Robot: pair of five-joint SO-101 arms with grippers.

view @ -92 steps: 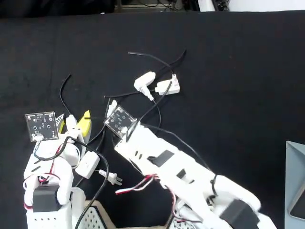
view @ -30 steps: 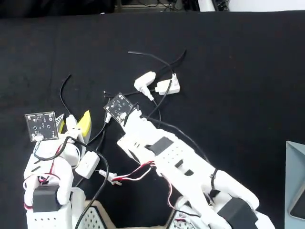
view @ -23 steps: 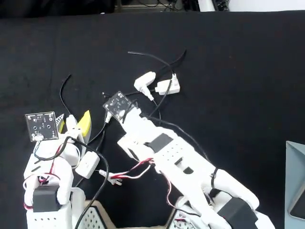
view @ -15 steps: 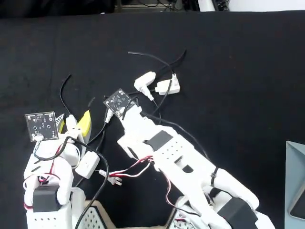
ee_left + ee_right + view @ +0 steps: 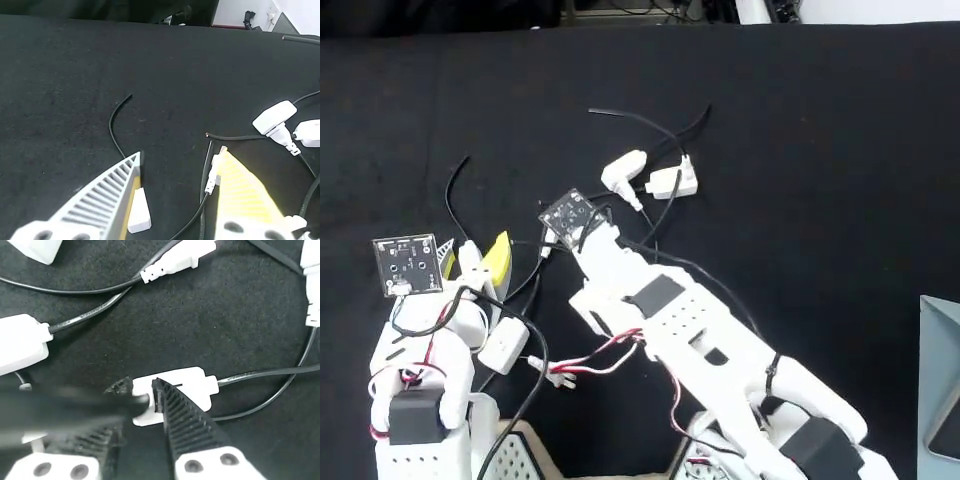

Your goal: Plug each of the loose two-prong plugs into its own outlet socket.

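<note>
Shut beside the end of 1 white plug [image 5: 192, 387], the right gripper [image 5: 142, 392] probably next needs lifting and lining up; the left gripper [image 5: 180, 155] gapes wide.

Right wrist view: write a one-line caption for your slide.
Right gripper at one end of a white plug among black cords on dark cloth.
</note>
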